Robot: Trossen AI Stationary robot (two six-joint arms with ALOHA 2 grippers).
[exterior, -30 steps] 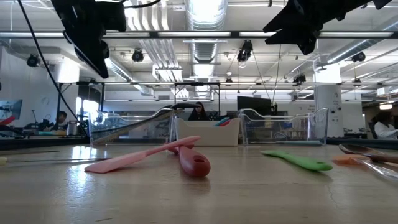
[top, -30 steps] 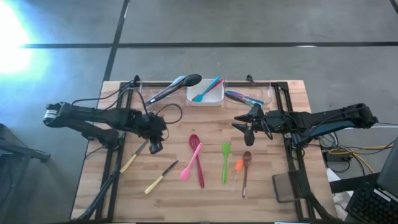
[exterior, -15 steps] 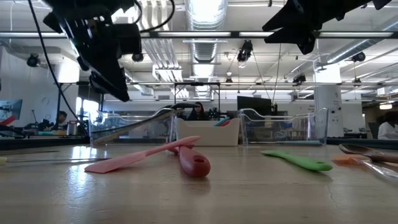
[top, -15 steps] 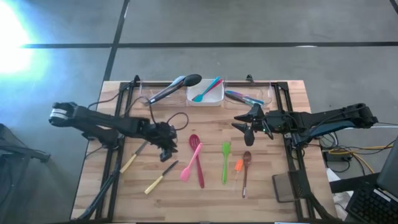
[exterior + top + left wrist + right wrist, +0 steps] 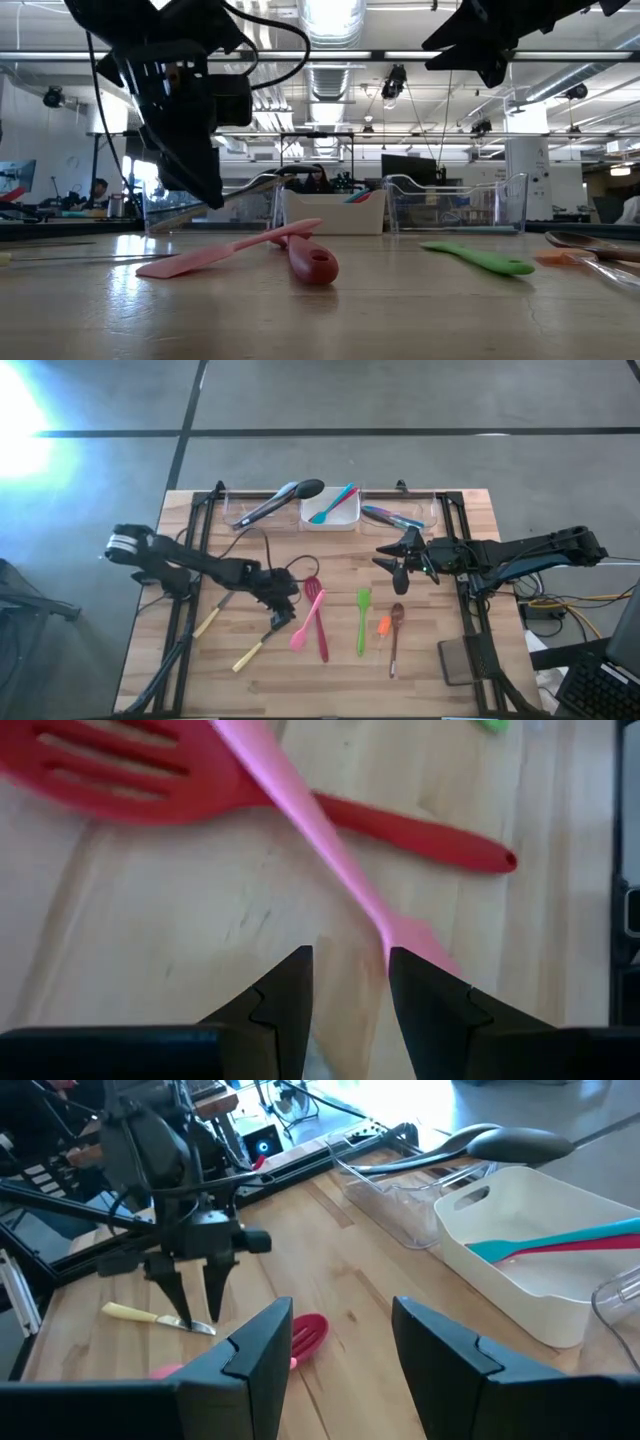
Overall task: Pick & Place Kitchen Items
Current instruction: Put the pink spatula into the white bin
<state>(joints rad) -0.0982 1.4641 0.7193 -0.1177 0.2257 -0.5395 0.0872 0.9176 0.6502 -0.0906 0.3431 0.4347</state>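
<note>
The left gripper (image 5: 278, 618) hangs low over the middle of the wooden counter (image 5: 430, 665), its jaws parted with nothing between them, tips pointing down. In the right wrist view the same gripper (image 5: 196, 1302) stands upright with its tips just above the blade end of a cream-handled knife (image 5: 157, 1316), and whether they touch it cannot be told. From above, that knife (image 5: 258, 645) lies slanted just beside the jaws, toward the counter's near edge, and a second knife with a pale handle (image 5: 213, 614) lies farther to the left. In the left wrist view the pink spatula (image 5: 330, 860) runs diagonally across the red slotted spatula (image 5: 190, 790), and its flat end lies just past one jaw tip, outside the gap, which frames bare wood. From above, the pink spatula (image 5: 307, 622) and the red slotted spatula (image 5: 318, 612) cross just right of the left gripper, followed by a green spatula (image 5: 362, 618), a small orange piece (image 5: 383, 626) and a brown spoon (image 5: 396, 632). At the counter's far edge a black ladle (image 5: 282, 501) rests across a clear plastic tray (image 5: 232, 512), a teal spoon (image 5: 330, 506) and a pink utensil lie in the white tray (image 5: 350, 517), and another clear tray (image 5: 432, 510) holds more utensils. The right gripper (image 5: 397, 565) waits above the counter's right side, jaws apart and empty.
</note>
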